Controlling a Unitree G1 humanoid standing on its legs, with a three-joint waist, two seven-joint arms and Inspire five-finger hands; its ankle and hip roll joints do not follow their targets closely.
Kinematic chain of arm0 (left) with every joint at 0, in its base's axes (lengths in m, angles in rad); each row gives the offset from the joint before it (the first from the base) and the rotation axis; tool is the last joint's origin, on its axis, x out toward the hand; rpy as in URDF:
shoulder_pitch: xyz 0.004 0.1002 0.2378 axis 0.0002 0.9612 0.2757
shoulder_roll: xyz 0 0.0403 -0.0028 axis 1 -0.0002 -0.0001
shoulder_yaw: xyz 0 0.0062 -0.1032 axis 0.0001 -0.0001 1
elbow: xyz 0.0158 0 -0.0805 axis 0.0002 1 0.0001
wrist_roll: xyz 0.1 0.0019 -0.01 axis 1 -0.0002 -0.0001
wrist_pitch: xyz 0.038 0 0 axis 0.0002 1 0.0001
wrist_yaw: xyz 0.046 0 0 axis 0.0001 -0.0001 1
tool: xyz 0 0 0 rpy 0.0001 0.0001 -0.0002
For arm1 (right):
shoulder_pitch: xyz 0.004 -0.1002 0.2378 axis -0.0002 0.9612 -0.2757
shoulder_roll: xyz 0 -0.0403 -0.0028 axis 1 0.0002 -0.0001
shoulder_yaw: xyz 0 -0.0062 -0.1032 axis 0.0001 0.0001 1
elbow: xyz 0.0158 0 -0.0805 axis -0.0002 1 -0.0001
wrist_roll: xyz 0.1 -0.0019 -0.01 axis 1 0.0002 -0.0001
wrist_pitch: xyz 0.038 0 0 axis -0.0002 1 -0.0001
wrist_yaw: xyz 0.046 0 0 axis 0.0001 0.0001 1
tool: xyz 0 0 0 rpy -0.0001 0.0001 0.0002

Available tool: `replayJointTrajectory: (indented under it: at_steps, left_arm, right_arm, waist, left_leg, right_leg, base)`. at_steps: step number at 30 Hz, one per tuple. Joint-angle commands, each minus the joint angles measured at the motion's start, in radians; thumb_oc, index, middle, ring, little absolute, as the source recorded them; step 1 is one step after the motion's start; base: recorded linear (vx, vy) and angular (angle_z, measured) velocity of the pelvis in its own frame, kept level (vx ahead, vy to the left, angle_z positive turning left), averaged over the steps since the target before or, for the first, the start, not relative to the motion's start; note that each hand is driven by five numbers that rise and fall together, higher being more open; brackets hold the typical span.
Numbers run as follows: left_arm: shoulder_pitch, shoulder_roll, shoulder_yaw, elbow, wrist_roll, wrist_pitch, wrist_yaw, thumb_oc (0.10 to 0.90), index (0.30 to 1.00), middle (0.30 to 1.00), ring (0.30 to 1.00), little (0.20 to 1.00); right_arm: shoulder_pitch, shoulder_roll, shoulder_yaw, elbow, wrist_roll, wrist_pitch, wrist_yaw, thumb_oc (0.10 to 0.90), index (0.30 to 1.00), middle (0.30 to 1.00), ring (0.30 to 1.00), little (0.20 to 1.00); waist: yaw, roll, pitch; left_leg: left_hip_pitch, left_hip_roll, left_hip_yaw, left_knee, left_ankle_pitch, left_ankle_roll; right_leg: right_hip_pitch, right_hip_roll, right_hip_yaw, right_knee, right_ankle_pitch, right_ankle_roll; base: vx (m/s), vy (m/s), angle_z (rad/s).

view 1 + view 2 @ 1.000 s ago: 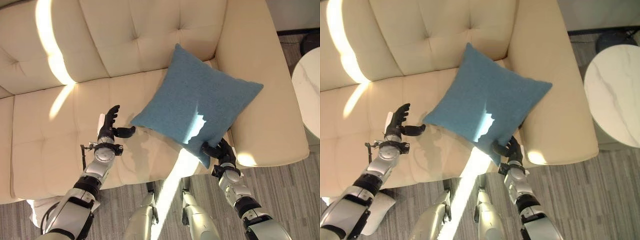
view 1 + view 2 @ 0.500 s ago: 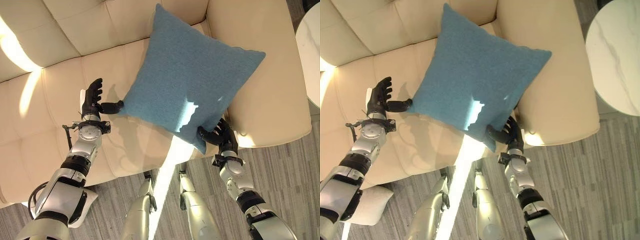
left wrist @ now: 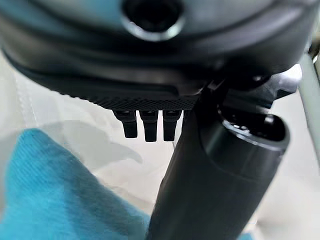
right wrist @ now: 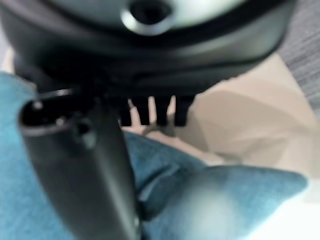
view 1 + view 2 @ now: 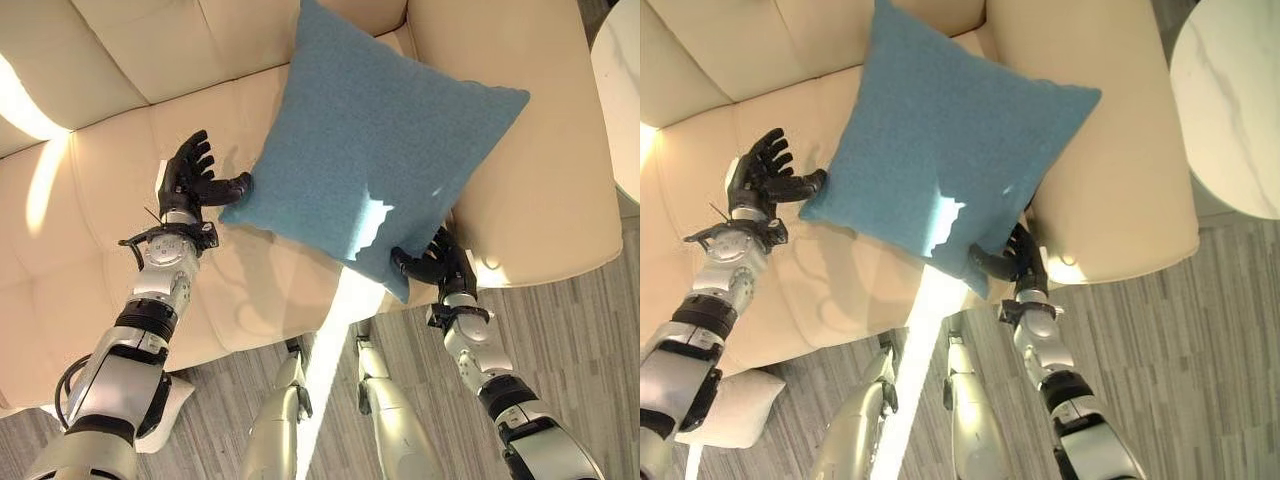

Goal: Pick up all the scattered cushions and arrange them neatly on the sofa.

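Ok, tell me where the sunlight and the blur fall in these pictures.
Left eye view: a sun patch crosses the blue cushion and runs on over the sofa front. Right wrist view: the cushion's corner is blurred beyond the right hand.

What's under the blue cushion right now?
Under the blue cushion lies the cream sofa seat, up to the armrest. The right hand is open around its near corner; the left hand touches its side corner. The covered seat is hidden.
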Motion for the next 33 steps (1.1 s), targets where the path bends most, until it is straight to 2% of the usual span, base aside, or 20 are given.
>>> replayJointTrajectory:
  at_steps: [1, 6, 8, 9, 11, 15, 23, 24, 28, 29, 30, 31, 33]
  left_arm:
    - [-0.061, 0.007, 0.026, -0.041, -0.092, -0.120, 0.008, 0.800, 0.900, 0.900, 0.900, 0.900]
    - [-0.048, -0.046, 0.031, -0.056, -0.175, -0.104, -0.052, 0.800, 0.900, 0.900, 0.900, 0.900]
    - [-0.046, -0.060, 0.020, -0.063, -0.218, -0.082, -0.111, 0.800, 0.900, 0.900, 0.900, 0.900]
    - [-0.042, -0.065, 0.002, -0.071, -0.222, -0.069, -0.146, 0.800, 0.900, 0.900, 0.900, 0.900]
    - [-0.039, -0.073, -0.020, -0.080, -0.225, -0.055, -0.174, 0.800, 0.900, 0.900, 0.900, 0.900]
    - [-0.032, -0.087, -0.084, -0.093, -0.175, -0.030, -0.220, 0.800, 0.900, 0.900, 0.900, 0.900]
    - [0.061, -0.179, -0.229, -0.092, -0.057, 0.036, -0.311, 0.800, 0.900, 0.900, 0.900, 0.900]
    - [0.079, -0.206, -0.251, -0.075, -0.027, 0.047, -0.328, 0.800, 0.900, 0.900, 0.900, 0.900]
    - [0.120, -0.248, -0.287, -0.068, 0.018, 0.057, -0.354, 0.800, 0.900, 0.900, 0.900, 0.900]
    - [0.131, -0.249, -0.292, -0.069, 0.035, 0.057, -0.355, 0.800, 0.900, 0.900, 0.900, 0.900]
    - [0.140, -0.249, -0.291, -0.078, 0.043, 0.051, -0.355, 0.676, 0.714, 0.714, 0.714, 0.714]
    - [0.178, -0.242, -0.243, -0.115, 0.007, 0.039, -0.344, 0.400, 0.300, 0.300, 0.300, 0.300]
    - [0.187, -0.239, -0.223, -0.118, -0.007, 0.035, -0.337, 0.400, 0.300, 0.300, 0.300, 0.300]
  right_arm:
    - [0.000, 0.056, 0.062, -0.031, -0.077, -0.019, 0.007, 0.800, 0.900, 0.900, 0.900, 0.900]
    - [-0.013, 0.062, 0.067, -0.032, -0.073, -0.011, 0.009, 0.800, 0.900, 0.900, 0.900, 0.900]
    - [-0.023, 0.058, 0.075, -0.033, -0.076, -0.004, 0.020, 0.800, 0.900, 0.900, 0.900, 0.900]
    - [-0.025, 0.054, 0.079, -0.034, -0.079, 0.002, 0.028, 0.800, 0.900, 0.900, 0.900, 0.900]
    - [-0.027, 0.048, 0.083, -0.035, -0.082, 0.006, 0.036, 0.800, 0.900, 0.900, 0.900, 0.900]
    - [-0.037, 0.040, 0.089, -0.034, -0.089, 0.017, 0.047, 0.800, 0.900, 0.900, 0.900, 0.900]
    - [-0.069, 0.040, 0.104, -0.068, -0.107, 0.033, 0.055, 0.800, 0.900, 0.900, 0.900, 0.900]
    - [-0.072, 0.041, 0.106, -0.085, -0.112, 0.032, 0.058, 0.800, 0.900, 0.900, 0.900, 0.900]
    - [-0.073, 0.043, 0.096, -0.132, -0.115, 0.027, 0.064, 0.800, 0.900, 0.900, 0.900, 0.900]
    - [-0.071, 0.043, 0.093, -0.144, -0.117, 0.025, 0.064, 0.750, 0.825, 0.825, 0.825, 0.825]
    - [-0.070, 0.042, 0.091, -0.162, -0.119, 0.021, 0.068, 0.521, 0.481, 0.481, 0.481, 0.481]
    - [-0.060, 0.032, 0.079, -0.217, -0.120, 0.008, 0.074, 0.400, 0.300, 0.300, 0.300, 0.300]
    - [-0.057, 0.029, 0.075, -0.229, -0.121, 0.003, 0.076, 0.400, 0.300, 0.300, 0.300, 0.300]
  waist:
    - [0.009, -0.054, -0.101]
    - [0.007, -0.057, -0.095]
    - [0.005, -0.058, -0.095]
    - [0.009, -0.050, -0.103]
    - [0.009, -0.049, -0.101]
    - [0.008, -0.048, -0.099]
    - [0.010, -0.051, -0.088]
    - [0.005, -0.059, -0.083]
    - [0.008, -0.062, -0.089]
    - [0.009, -0.062, -0.090]
    - [0.011, -0.062, -0.091]
    - [0.018, -0.062, -0.097]
    - [0.020, -0.062, -0.101]
  left_leg:
    - [-0.064, -0.054, -0.058, 0.211, -0.205, -0.019]
    - [-0.064, -0.055, -0.061, 0.212, -0.206, -0.020]
    - [-0.066, -0.055, -0.058, 0.211, -0.205, -0.020]
    - [-0.056, -0.051, -0.069, 0.209, -0.233, -0.023]
    - [-0.056, -0.050, -0.069, 0.211, -0.236, -0.022]
    - [-0.055, -0.052, -0.069, 0.210, -0.234, -0.021]
    - [-0.051, -0.052, -0.065, 0.210, -0.229, -0.016]
    - [-0.062, -0.059, -0.056, 0.210, -0.197, -0.012]
    - [-0.052, -0.058, -0.058, 0.202, -0.197, -0.011]
    - [-0.047, -0.058, -0.059, 0.199, -0.197, -0.011]
    - [-0.041, -0.057, -0.059, 0.197, -0.196, -0.012]
    - [-0.030, -0.056, -0.060, 0.194, -0.197, -0.013]
    - [-0.025, -0.057, -0.060, 0.191, -0.196, -0.013]
  right_leg:
    - [-0.029, -0.112, -0.021, 0.070, -0.077, 0.120]
    - [-0.030, -0.111, -0.018, 0.071, -0.076, 0.118]
    - [-0.032, -0.110, -0.016, 0.070, -0.074, 0.119]
    - [-0.022, -0.101, -0.008, 0.068, -0.094, 0.125]
    - [-0.021, -0.100, -0.007, 0.069, -0.096, 0.124]
    - [-0.022, -0.100, -0.004, 0.068, -0.093, 0.124]
    - [-0.019, -0.098, 0.002, 0.067, -0.090, 0.122]
    - [-0.031, -0.106, -0.001, 0.069, -0.069, 0.116]
    - [-0.021, -0.104, 0.002, 0.064, -0.071, 0.115]
    - [-0.016, -0.104, 0.002, 0.062, -0.071, 0.115]
    - [-0.011, -0.104, 0.001, 0.060, -0.073, 0.115]
    - [0.002, -0.104, -0.002, 0.055, -0.075, 0.113]
    - [0.008, -0.103, -0.004, 0.053, -0.075, 0.113]
  base:
    - [0.00, -0.013, 0.04]
    - [0.00, -0.001, 0.02]
    - [0.05, 0.009, -0.01]
    - [0.09, 0.013, -0.02]
    - [0.05, 0.006, -0.01]
    - [0.00, 0.000, 0.00]
    - [-0.02, -0.002, 0.00]
    - [-0.12, -0.019, 0.01]
    - [-0.04, -0.026, 0.00]
    - [-0.01, -0.048, 0.00]
    - [-0.03, -0.073, 0.00]
    - [-0.03, -0.067, 0.00]
    - [-0.02, -0.043, -0.01]
